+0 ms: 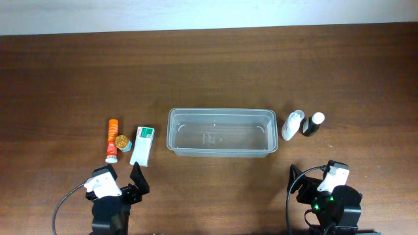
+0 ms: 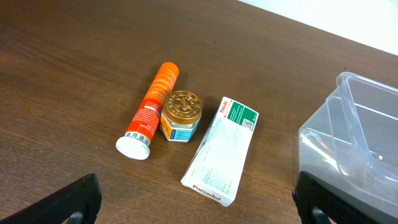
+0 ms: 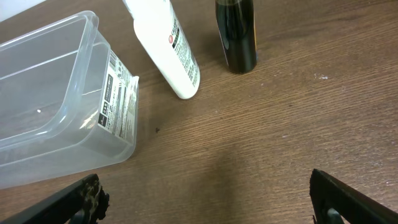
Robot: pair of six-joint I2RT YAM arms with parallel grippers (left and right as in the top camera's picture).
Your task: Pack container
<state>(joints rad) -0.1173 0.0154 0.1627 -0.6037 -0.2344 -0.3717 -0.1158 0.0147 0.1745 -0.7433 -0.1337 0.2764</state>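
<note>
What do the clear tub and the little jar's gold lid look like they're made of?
The container: clear glossy plastic; the table shows through its walls. The jar lid: probably metal, gold, shiny, with an embossed pattern, though coated plastic is possible.

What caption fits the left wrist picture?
Orange tube, gold-lidded jar and white-and-green carton sit near the clear plastic tub.

Six loose things sit on the counter point(image 1: 65, 78) — one of each kind, save the bottles. One clear container point(image 1: 171, 134). One orange tube point(image 1: 112, 140) with a white cap. One small jar point(image 1: 122, 142) with a gold lid. One white-and-green carton point(image 1: 142, 145). Two bottles — one white bottle point(image 1: 292, 125) and one dark bottle point(image 1: 313, 124). Three items lie left of the container, two to its right.
</note>
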